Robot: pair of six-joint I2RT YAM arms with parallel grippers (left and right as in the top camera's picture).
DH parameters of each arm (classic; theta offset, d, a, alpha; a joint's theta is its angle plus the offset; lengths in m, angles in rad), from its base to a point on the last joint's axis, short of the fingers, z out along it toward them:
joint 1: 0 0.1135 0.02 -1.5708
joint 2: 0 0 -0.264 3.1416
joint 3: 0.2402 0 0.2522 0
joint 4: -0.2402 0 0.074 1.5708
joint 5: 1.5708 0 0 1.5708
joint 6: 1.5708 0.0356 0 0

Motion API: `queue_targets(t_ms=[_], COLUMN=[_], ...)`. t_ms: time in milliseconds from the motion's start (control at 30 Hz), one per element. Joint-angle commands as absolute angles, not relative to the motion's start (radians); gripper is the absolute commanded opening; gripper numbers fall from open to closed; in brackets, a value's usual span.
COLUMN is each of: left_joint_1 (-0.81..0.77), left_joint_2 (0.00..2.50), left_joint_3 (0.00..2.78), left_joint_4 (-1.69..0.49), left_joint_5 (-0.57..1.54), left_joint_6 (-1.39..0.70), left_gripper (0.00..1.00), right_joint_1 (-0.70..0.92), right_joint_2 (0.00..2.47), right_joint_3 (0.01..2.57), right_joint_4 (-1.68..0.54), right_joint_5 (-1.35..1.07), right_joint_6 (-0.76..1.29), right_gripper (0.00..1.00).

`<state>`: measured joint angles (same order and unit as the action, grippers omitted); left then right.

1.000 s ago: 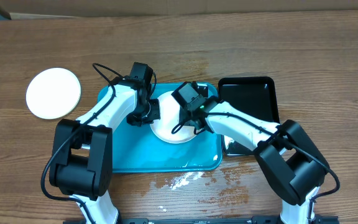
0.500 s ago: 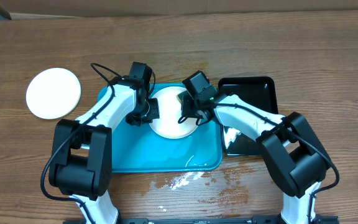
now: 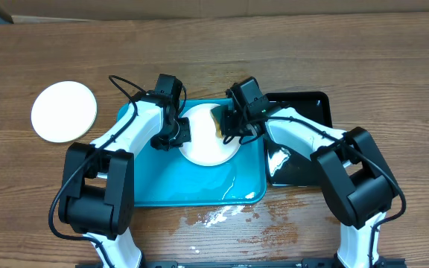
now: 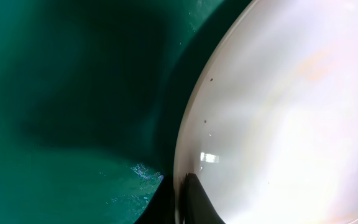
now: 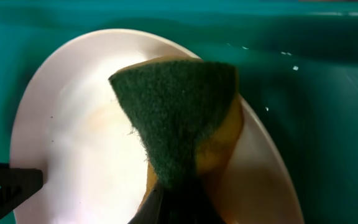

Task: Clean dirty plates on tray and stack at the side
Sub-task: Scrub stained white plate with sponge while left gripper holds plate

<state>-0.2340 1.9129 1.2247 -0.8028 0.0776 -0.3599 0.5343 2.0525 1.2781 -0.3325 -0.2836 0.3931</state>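
A white plate (image 3: 203, 145) lies at the far middle of the turquoise tray (image 3: 162, 186). My left gripper (image 3: 179, 134) is shut on the plate's left rim; in the left wrist view its jaws (image 4: 182, 202) pinch the edge of the plate (image 4: 278, 112) over the tray (image 4: 73, 93). My right gripper (image 3: 226, 125) is shut on a yellow sponge with a green scouring face (image 3: 217, 121) and presses it on the plate's far right part. The right wrist view shows the sponge (image 5: 179, 118), the plate (image 5: 79, 143) and the jaws (image 5: 179, 202). Another white plate (image 3: 64, 112) lies on the table at the left. A third plate is not in view.
A glossy black tray (image 3: 304, 108) sits against the turquoise tray's right side, under my right arm. Water lies in the turquoise tray's front right corner (image 3: 237, 190) and on the wooden table in front of it (image 3: 214, 216).
My right gripper has moved the sponge a little way toward the plate's far edge. The left gripper and the plate have stayed put.
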Motion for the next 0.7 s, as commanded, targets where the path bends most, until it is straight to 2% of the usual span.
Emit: queue_targets(t_ms=[0, 233, 433, 667], left_joint_1=[-0.242, -0.242, -0.242, -0.242], left_joint_2=[1.925, 1.925, 1.925, 1.925], left_joint_3=[1.214, 1.214, 1.214, 1.214], left_joint_4=[-0.820, -0.825, -0.829, -0.826], left_joint_5=[0.042, 0.042, 0.042, 0.042], left_joint_6=[-0.329, -0.329, -0.329, -0.329], left_gripper=[0.04, 0.04, 0.04, 0.04], right_joint_1=[0.521, 0.494, 0.491, 0.492], right_joint_2=[2.065, 2.031, 2.037, 2.042], right_joint_3=[1.318, 1.466, 1.448, 1.408], right_joint_4=[-0.343, -0.497, -0.530, -0.562], right_joint_5=[-0.355, -0.337, -0.219, -0.290], right_joint_6=[0.295, 0.233, 0.203, 0.181], right_gripper=[0.04, 0.04, 0.04, 0.04])
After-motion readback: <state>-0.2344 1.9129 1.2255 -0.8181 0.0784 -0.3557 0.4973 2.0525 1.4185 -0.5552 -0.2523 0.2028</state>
